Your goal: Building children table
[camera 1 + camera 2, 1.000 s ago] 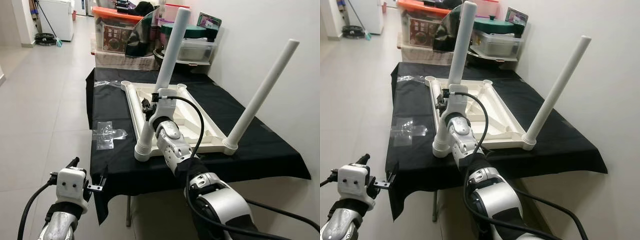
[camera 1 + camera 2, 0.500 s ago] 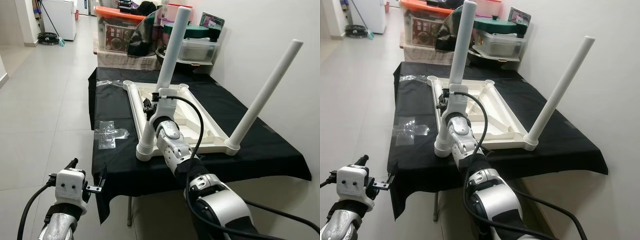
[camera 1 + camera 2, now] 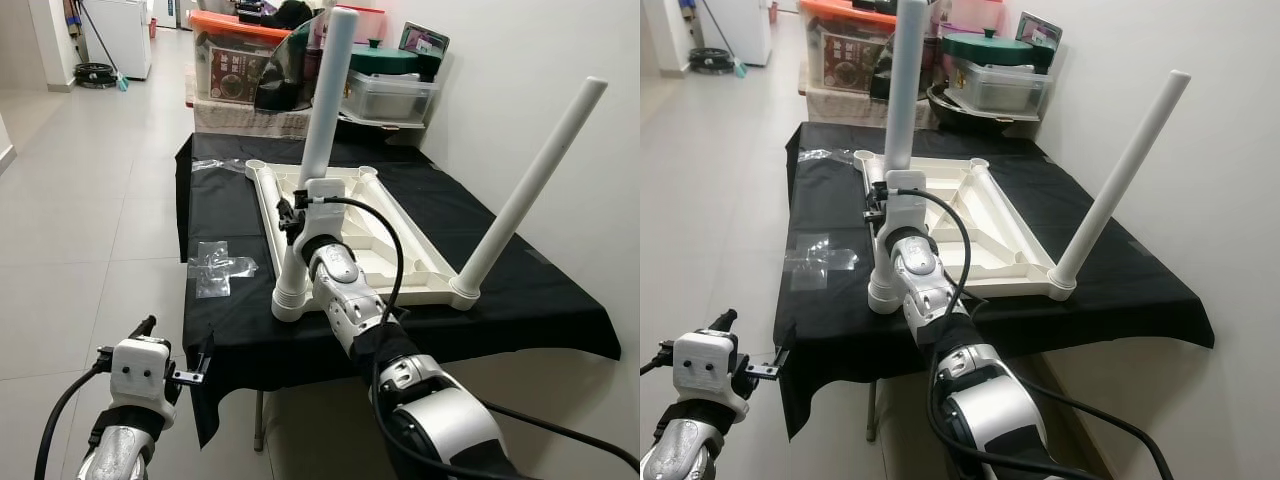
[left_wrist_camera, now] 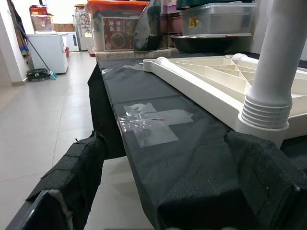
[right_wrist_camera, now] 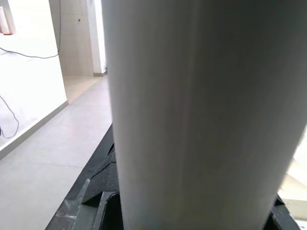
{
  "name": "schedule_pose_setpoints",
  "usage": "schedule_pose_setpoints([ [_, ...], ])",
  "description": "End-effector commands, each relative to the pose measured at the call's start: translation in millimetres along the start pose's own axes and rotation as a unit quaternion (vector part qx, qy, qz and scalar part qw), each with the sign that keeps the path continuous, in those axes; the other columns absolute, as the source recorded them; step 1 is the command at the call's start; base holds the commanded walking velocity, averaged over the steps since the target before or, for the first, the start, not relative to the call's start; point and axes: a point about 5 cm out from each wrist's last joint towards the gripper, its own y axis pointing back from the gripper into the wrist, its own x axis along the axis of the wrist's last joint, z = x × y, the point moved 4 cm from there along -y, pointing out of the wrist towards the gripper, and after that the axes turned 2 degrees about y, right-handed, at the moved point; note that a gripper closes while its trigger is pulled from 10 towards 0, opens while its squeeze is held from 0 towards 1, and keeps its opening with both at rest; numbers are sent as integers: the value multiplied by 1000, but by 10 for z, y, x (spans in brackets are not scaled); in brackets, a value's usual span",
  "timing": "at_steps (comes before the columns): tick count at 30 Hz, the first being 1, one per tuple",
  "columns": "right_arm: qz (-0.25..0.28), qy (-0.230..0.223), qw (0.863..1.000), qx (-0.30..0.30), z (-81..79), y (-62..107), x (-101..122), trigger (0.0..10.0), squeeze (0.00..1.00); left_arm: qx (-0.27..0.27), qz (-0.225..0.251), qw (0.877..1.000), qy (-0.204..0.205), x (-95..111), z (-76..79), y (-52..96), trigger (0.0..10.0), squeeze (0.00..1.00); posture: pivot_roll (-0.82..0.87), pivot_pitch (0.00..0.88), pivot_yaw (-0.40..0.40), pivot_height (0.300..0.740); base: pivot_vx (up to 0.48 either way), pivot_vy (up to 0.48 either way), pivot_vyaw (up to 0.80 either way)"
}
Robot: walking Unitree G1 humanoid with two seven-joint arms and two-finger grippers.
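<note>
My right arm reaches forward and up, its right gripper [image 3: 292, 212] clamped around a white post. My left arm hangs low, the left gripper [image 3: 190, 372] spread wide open, holding nothing.

Even, bright indoor light falls from overhead; the pale floor tiles [image 3: 90, 180] carry a soft sheen toward ten o'clock, and the white wall [image 3: 520, 60] at two o'clock looks flat and shadowless. The black cloth [image 3: 240, 320] swallows detail and reads almost featureless. Both head views are sharp, with slight stretching at the edges. The white leg [image 5: 192, 115] is soft and unfocused in the right wrist view. The dark pads [image 4: 72, 177] blur in the left wrist view.
</note>
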Motion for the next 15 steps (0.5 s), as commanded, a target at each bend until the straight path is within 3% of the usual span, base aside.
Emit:
schedule_pose_setpoints([
  [1,-103,-17,994,19,-209,170,-604,10000,0,-2,-1,1000,-1,-21,17,-10,10000,0,174,0,-169,740,0,0,0],
  [15,-111,-26,993,12,-132,190,-642,10000,0,-7,-3,1000,-1,-37,34,-30,10000,0,172,0,-164,740,0,0,0],
])
